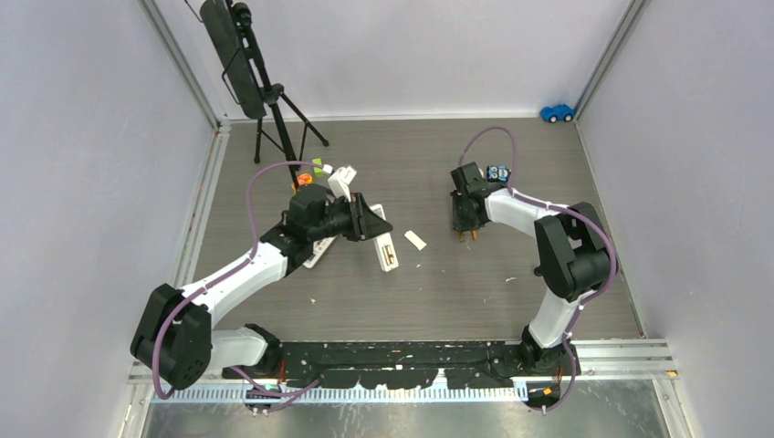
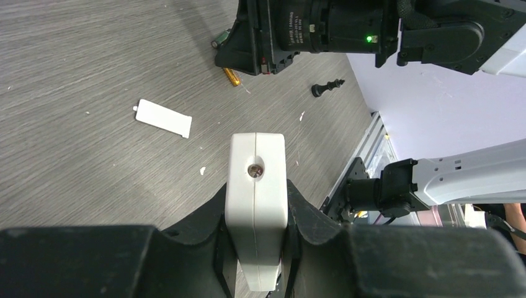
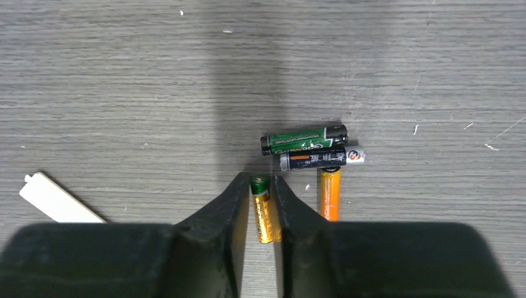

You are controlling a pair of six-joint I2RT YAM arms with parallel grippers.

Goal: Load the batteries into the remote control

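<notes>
1. Left arm: stretched forward and inward over the table [image 1: 456,301], wrist turned sideways. The left gripper [image 1: 374,226] is clamped on the remote control [image 2: 255,167]. Its fingers [image 2: 214,217] press both long sides of the white body. The remote's end, with a small round lens, juts out past the fingertips.
2. Right arm: elbow folded high, forearm reaching back toward the centre. The right gripper [image 3: 262,186] points down at the table surface.
3. Right gripper state: the jaws stand narrowly apart on either side of a gold battery with a green end [image 3: 263,214], which lies on the table. Whether the pads actually pinch it cannot be told.
4. Other batteries: a green battery [image 3: 304,139] and a dark battery [image 3: 321,158] lie side by side, touching, just beyond the fingertips. An orange battery [image 3: 329,195] lies just beside the right-hand finger.
5. A white battery cover [image 2: 163,118] lies flat on the table between the two grippers, apart from the remote.
6. Obscured: the remote's middle is hidden from overhead by the left gripper. The orange battery's near end is cut off by the right gripper body. From overhead, the batteries are too small to tell apart.
</notes>
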